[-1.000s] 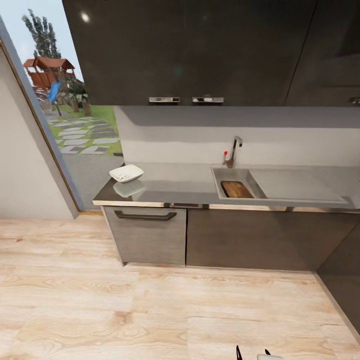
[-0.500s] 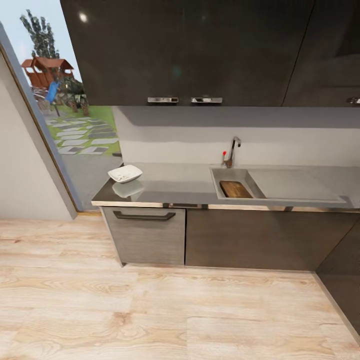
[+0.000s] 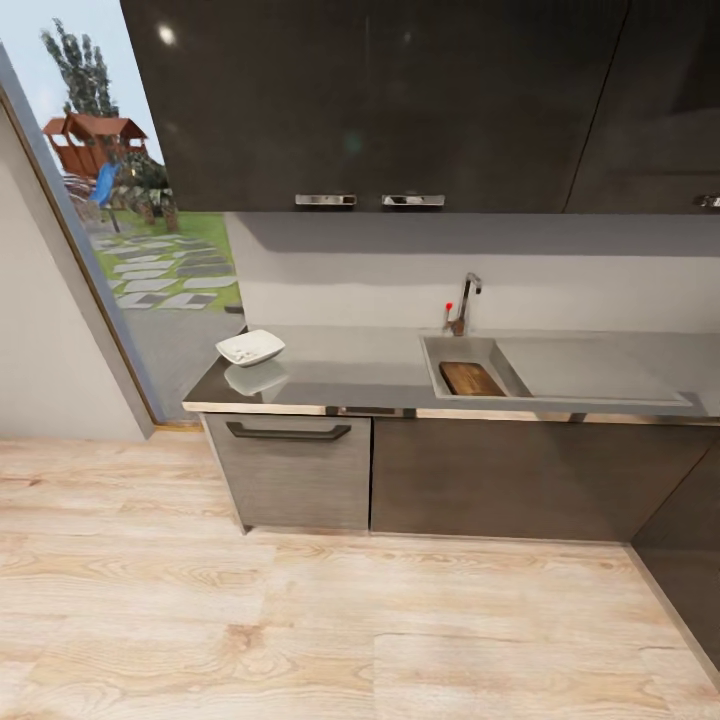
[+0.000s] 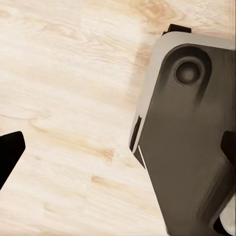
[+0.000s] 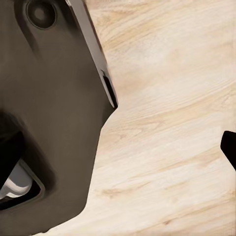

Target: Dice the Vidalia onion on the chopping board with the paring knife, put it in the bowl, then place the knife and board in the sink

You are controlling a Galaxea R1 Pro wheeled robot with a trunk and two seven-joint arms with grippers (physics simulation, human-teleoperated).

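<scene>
The kitchen counter stands ahead across the floor. The grey sink (image 3: 437,358) is set into the countertop (image 3: 350,370), under a chrome tap (image 3: 464,303) with a red knob. The dark brown chopping board (image 3: 470,378) lies inside the basin. The white bowl (image 3: 250,347) sits at the countertop's left end with small pale bits in it. The Vidalia onion and the paring knife are out of view. My left gripper (image 4: 118,147) hangs open over the floor beside my dark base (image 4: 196,147). My right gripper (image 5: 118,147) is open too, with both fingertips (image 5: 229,146) showing.
Glossy black upper cabinets (image 3: 380,100) hang over the counter. Dark grey cabinet fronts (image 3: 520,480) and a drawer with a long handle (image 3: 288,432) stand below. A glass door (image 3: 130,220) at the left looks onto a garden. Pale wood floor (image 3: 300,620) lies between me and the counter.
A second ago two dark fingertips showed at the head view's bottom edge; they have left the picture. The camera shifted slightly then. Nothing differs over the last half second.
</scene>
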